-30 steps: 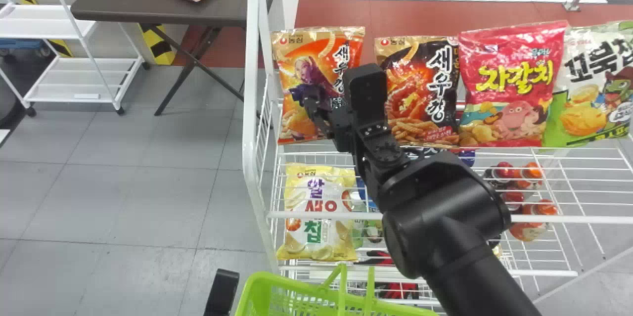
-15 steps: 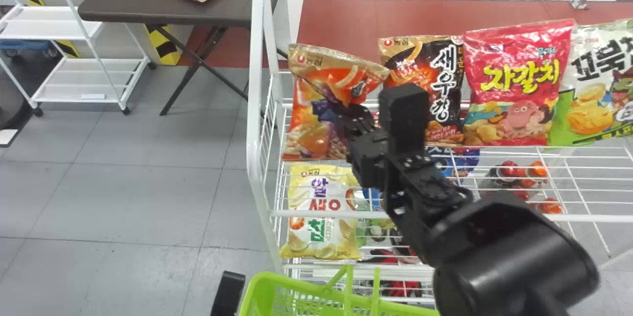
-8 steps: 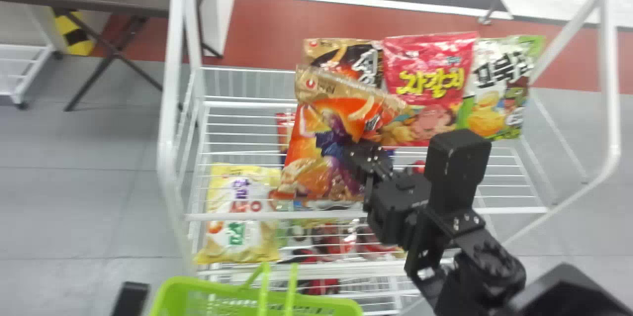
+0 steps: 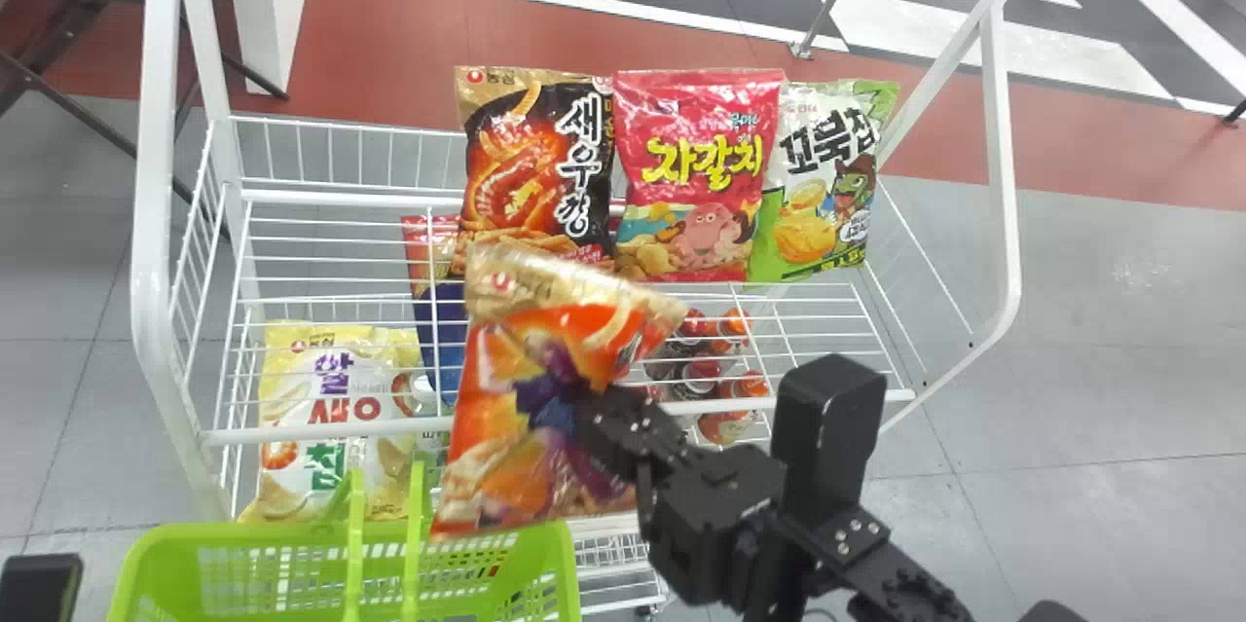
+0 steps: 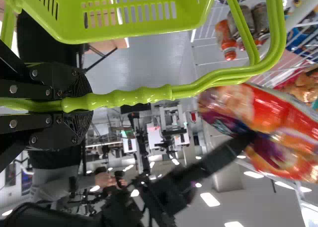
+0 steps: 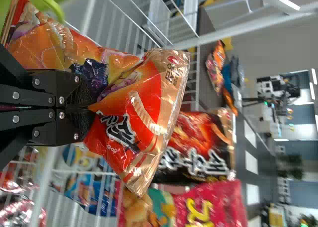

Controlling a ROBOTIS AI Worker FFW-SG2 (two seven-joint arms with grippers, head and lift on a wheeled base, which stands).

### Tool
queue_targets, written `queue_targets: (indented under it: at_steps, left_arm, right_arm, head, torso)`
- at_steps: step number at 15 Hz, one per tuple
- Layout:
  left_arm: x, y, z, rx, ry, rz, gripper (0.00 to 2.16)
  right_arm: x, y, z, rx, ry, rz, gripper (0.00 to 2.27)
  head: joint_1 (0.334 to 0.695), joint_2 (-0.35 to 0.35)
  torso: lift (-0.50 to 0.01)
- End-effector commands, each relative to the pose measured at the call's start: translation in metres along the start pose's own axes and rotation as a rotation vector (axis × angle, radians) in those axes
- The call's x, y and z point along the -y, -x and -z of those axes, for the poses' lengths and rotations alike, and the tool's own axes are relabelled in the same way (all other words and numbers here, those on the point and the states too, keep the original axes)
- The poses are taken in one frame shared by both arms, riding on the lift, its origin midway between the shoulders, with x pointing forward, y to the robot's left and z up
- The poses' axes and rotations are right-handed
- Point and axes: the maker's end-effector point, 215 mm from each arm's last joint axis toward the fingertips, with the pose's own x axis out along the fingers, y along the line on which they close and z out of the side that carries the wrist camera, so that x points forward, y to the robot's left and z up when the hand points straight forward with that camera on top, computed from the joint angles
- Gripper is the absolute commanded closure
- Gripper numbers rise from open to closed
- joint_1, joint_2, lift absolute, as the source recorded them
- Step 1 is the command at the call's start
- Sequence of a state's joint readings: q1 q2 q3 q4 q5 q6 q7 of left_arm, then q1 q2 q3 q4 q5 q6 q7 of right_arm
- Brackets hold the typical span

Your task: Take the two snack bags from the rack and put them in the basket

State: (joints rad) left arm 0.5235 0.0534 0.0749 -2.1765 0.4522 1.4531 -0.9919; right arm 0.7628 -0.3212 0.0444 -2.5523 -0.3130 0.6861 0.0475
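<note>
While the right hand (image 4: 596,413) pinches a glossy orange snack bag (image 4: 501,388), creasing its film, the left hand (image 5: 82,105) is closed on the smooth, knobbly green handle (image 5: 144,95) of the slotted plastic basket (image 4: 243,534). The held bag tilts before the white wire rack (image 4: 153,213), where a puffy black snack bag (image 4: 535,174) and a shiny red snack bag (image 4: 691,174) stand upright.
</note>
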Motion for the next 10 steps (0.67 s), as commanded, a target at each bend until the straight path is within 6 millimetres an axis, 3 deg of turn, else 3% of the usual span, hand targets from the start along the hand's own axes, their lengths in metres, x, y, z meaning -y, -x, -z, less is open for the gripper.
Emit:
queue_targets:
  at_steps: [1,3,6,10]
  left_arm:
    - [-0.003,0.007,-0.013,0.046,-0.017,-0.009,1.88]
    - [-0.004,0.01,-0.021,0.074,-0.026,-0.01,1.88]
    - [-0.001,0.007,-0.021,0.071,-0.031,-0.002,1.88]
    - [0.006,0.006,-0.02,0.067,-0.036,0.011,1.88]
  right_arm:
    - [-0.022,0.002,0.029,-0.086,-0.006,-0.052,2.08]
    - [-0.038,0.006,0.053,-0.164,0.004,-0.089,2.12]
    - [-0.042,0.008,0.099,-0.282,-0.005,-0.088,2.12]
    - [-0.055,-0.015,0.139,-0.336,-0.045,-0.113,2.12]
  head:
    - [0.695,-0.324]
    - [0.695,-0.267]
    - [0.695,-0.23]
    - [0.695,-0.245]
  torso:
    - [-0.011]
    - [-0.011]
    - [-0.011]
    - [-0.011]
